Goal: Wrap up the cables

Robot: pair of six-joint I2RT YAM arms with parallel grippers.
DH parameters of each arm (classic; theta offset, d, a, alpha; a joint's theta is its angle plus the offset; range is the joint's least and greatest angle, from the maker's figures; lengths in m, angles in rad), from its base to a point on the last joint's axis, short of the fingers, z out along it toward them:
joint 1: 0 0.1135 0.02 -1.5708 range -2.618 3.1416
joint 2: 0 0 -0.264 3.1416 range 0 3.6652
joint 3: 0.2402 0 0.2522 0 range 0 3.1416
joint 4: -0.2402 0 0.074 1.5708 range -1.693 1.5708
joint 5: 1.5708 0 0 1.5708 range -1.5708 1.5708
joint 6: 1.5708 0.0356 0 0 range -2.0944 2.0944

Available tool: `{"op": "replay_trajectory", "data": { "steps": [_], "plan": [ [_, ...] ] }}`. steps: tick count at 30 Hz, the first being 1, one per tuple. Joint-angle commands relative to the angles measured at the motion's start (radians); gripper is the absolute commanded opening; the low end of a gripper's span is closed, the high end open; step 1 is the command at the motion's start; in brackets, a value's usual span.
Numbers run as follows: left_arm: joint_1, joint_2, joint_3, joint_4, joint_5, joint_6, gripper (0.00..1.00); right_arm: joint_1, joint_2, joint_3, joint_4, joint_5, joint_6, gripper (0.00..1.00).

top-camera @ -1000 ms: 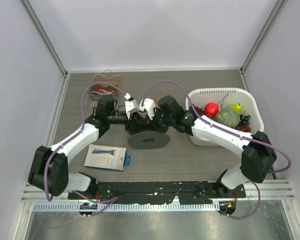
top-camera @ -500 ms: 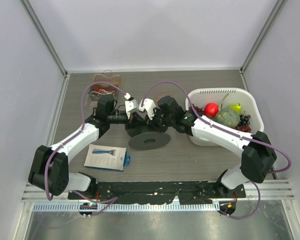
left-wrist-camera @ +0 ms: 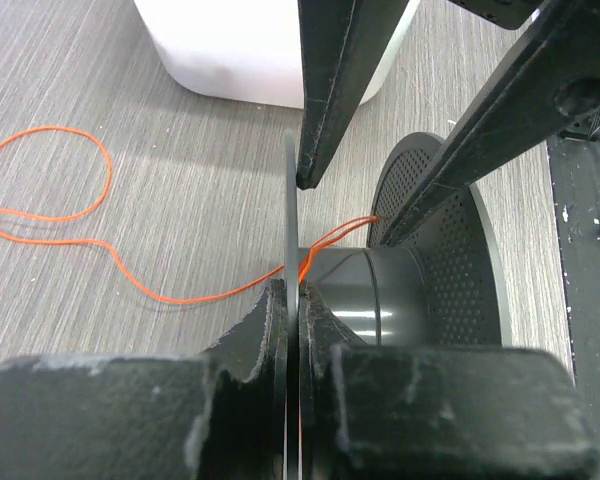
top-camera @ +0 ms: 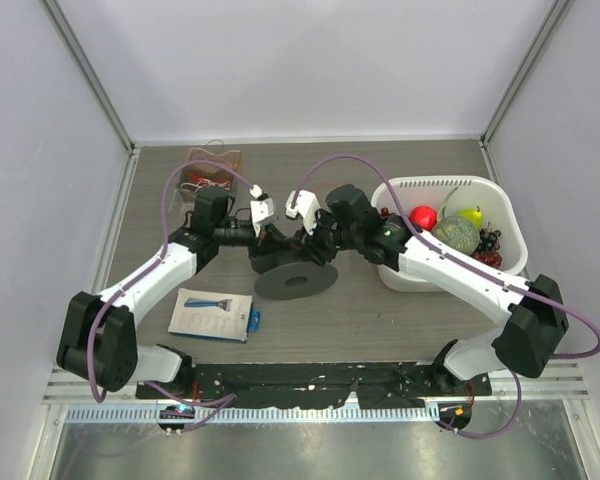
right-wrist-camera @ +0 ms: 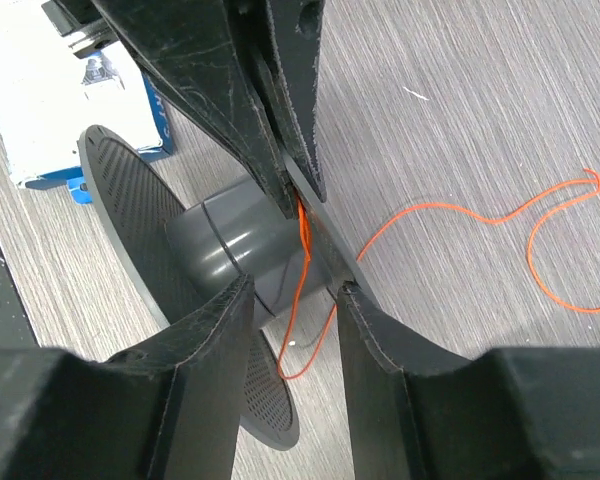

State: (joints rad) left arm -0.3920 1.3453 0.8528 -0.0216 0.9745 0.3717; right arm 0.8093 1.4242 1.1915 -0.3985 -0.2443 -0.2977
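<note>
Two pincers meeting at spool (top-camera: 296,280), counter centre: left pincer (left-wrist-camera: 292,300) clamping thin flange edge-on; right pincer (right-wrist-camera: 292,290) standing open, jaws both on hub side of same flange. Orange cable (right-wrist-camera: 304,245) running off hub between right jaws, trailing loose toward far edge.

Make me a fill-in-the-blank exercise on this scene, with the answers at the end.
The left gripper has its jaws ___ on the thin flange of the spool. The right gripper has its jaws ___, by the hub. The cable lying loose by the hub is ___ in colour.
Missing words: shut; open; orange.
</note>
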Motion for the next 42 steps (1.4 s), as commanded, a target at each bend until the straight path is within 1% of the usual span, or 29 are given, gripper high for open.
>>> {"op": "replay_trajectory", "data": {
  "steps": [1,2,4,5,7,16,19,23,26,31,34,38,41,42],
  "plan": [
    [-0.015,-0.009,0.037,-0.075,0.023,0.018,0.0,-0.005,-0.027,0.019,0.009,0.053,-0.003,0.47],
    [-0.015,-0.011,0.041,-0.078,0.024,0.015,0.0,-0.009,-0.039,0.017,0.007,0.047,-0.003,0.47],
    [-0.015,-0.014,0.048,-0.078,0.027,0.015,0.0,-0.015,-0.054,0.011,0.009,0.037,-0.006,0.52],
    [-0.015,-0.017,0.054,-0.08,0.029,0.015,0.0,-0.022,-0.056,0.01,0.015,0.034,-0.008,0.57],
    [-0.015,-0.023,0.064,-0.084,0.032,0.019,0.0,-0.028,-0.065,0.005,0.024,0.03,-0.006,0.6],
    [-0.016,-0.069,0.098,-0.132,0.043,0.055,0.0,-0.058,-0.137,-0.055,0.134,-0.044,-0.03,0.65],
    [-0.015,-0.097,0.111,-0.13,0.046,0.061,0.0,-0.059,-0.165,-0.072,0.148,-0.116,-0.046,0.66],
    [-0.015,-0.139,0.126,-0.129,0.056,0.081,0.0,-0.058,-0.2,-0.102,0.179,-0.214,-0.07,0.71],
    [-0.016,-0.176,0.137,-0.129,0.066,0.101,0.0,-0.058,-0.212,-0.116,0.202,-0.243,-0.089,0.73],
    [-0.022,-0.213,0.164,-0.147,0.085,0.104,0.0,-0.059,-0.203,-0.098,0.208,-0.256,-0.123,0.72],
    [-0.037,-0.224,0.18,-0.159,0.089,0.113,0.0,-0.058,-0.2,-0.095,0.233,-0.263,-0.103,0.68],
    [-0.05,-0.23,0.193,-0.164,0.09,0.11,0.0,-0.058,-0.2,-0.087,0.242,-0.288,-0.093,0.61],
    [-0.051,-0.232,0.201,-0.166,0.092,0.104,0.0,-0.058,-0.197,-0.087,0.244,-0.282,-0.097,0.5],
    [-0.051,-0.23,0.204,-0.166,0.092,0.102,0.0,-0.058,-0.196,-0.089,0.244,-0.282,-0.1,0.47]
  ]
}}
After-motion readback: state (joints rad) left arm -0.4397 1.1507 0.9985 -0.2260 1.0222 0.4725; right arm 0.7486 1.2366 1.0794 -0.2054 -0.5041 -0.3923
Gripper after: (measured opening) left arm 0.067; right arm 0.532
